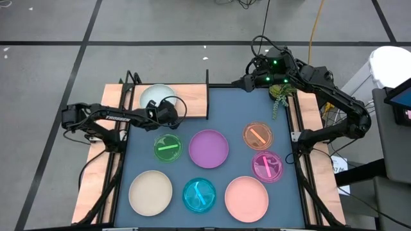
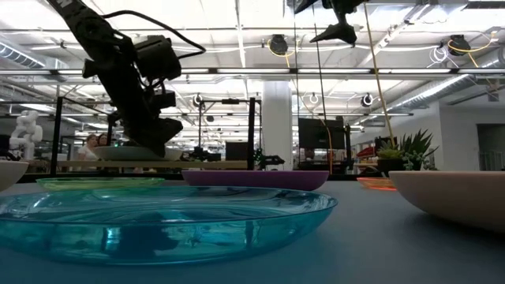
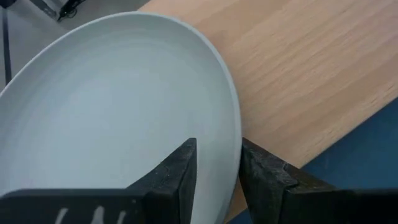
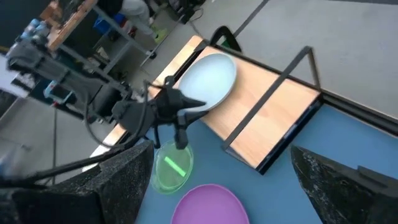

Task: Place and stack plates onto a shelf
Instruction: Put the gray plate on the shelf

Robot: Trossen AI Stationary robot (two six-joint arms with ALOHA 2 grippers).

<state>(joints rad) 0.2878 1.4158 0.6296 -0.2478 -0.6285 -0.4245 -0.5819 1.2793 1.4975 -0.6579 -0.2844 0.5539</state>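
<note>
Both arms are dark, matte black, built of slim tubular links joined by chunkier rounded joint housings. Thin black cables loop loosely along the left arm near its left claw (image 1: pixel 168 115) and trail back over its base. The right arm's upper housing, at about one o'clock over the table, carries small glowing green lights. The left claw's fingers (image 3: pixel 177 174) are blocky, wedge-shaped black plastic with a rough, grainy surface; the right claw (image 4: pixel 217 186) has the same coarse dark fingers.

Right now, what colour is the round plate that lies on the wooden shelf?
Pale blue-white plate, plain, without stripe; the left wrist view shows it best.
</note>
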